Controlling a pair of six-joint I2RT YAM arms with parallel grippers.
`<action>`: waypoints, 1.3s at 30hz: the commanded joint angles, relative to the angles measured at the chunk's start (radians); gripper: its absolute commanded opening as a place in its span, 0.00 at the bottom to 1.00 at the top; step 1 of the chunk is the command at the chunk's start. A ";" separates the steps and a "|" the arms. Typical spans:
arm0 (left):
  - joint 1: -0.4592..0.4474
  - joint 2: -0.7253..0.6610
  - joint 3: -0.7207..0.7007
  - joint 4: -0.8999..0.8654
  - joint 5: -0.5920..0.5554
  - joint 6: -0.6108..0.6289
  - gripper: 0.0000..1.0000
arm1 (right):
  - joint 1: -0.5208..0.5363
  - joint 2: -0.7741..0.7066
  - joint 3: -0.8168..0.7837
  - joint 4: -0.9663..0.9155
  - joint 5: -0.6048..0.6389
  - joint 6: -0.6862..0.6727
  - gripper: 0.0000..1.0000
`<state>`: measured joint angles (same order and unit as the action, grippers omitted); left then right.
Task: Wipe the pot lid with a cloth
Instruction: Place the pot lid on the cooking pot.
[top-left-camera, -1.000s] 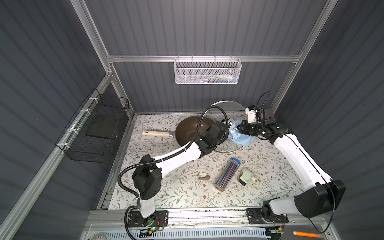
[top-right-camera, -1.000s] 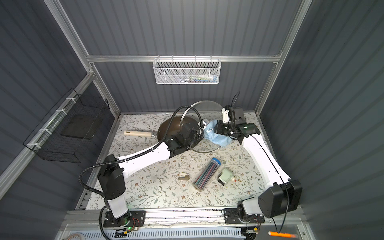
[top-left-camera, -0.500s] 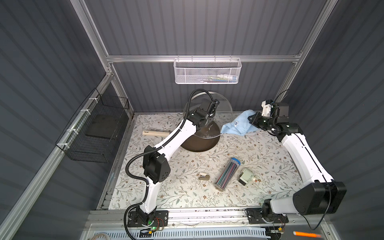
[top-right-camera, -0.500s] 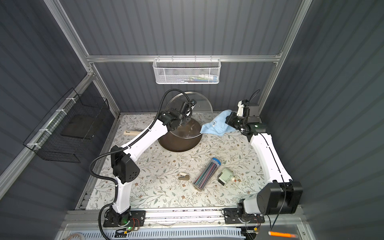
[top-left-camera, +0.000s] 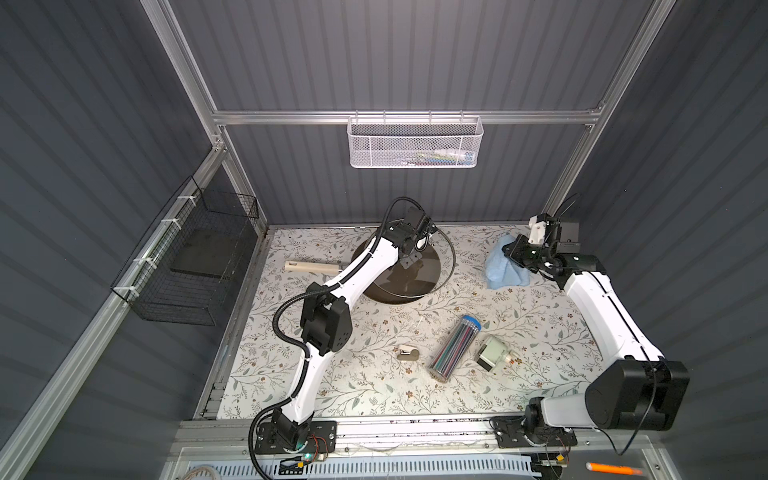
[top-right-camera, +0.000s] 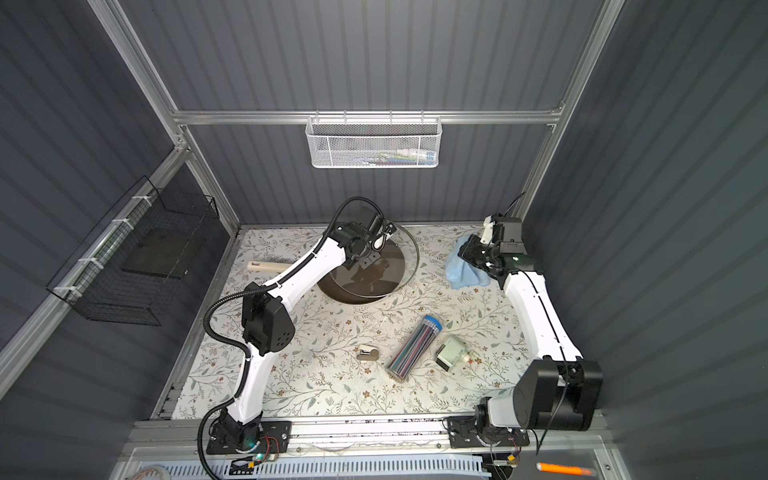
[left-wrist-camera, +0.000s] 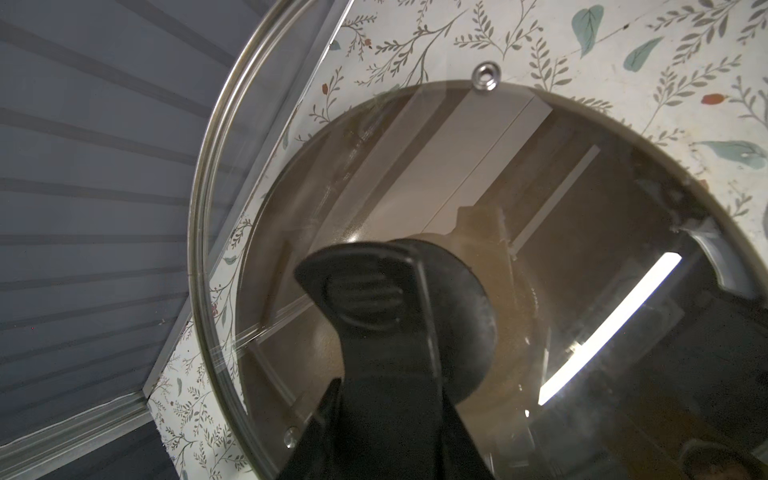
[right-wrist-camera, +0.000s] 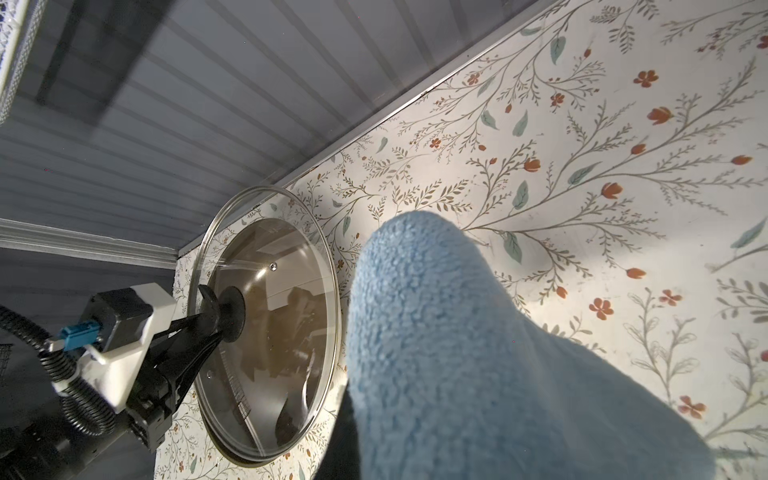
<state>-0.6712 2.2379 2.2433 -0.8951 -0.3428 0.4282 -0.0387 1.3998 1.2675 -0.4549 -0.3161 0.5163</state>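
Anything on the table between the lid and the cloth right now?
No. Between the lid and the cloth only bare floral table shows in both top views; the right wrist view shows the same gap.

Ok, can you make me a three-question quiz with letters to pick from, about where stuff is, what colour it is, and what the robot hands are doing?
1. Where is the pot lid?
A. lying flat on the table
B. held up over the dark pan
C. in the white basket

2. What colour is the cloth?
A. light blue
B. red
C. yellow

3. What is the left gripper doing?
A. hanging open and empty
B. gripping the cloth
C. gripping the lid's black handle

Answers:
1. B, both top views show the lid tilted up above the pan.
2. A, the fluffy fabric at the right gripper is pale blue.
3. C, the right wrist view shows its jaws clamped on the handle.
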 joint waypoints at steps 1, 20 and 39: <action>0.018 -0.040 0.071 0.082 -0.010 0.029 0.00 | -0.013 0.002 -0.025 0.011 -0.008 0.006 0.00; 0.055 -0.117 -0.104 0.121 -0.035 0.013 0.00 | -0.046 0.120 -0.048 0.016 0.031 -0.007 0.00; 0.073 -0.155 -0.163 0.123 0.016 -0.018 0.00 | -0.047 0.191 -0.050 0.028 0.025 -0.007 0.00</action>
<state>-0.6067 2.1830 2.0663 -0.8261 -0.3351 0.4335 -0.0826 1.5799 1.2228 -0.4339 -0.2977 0.5156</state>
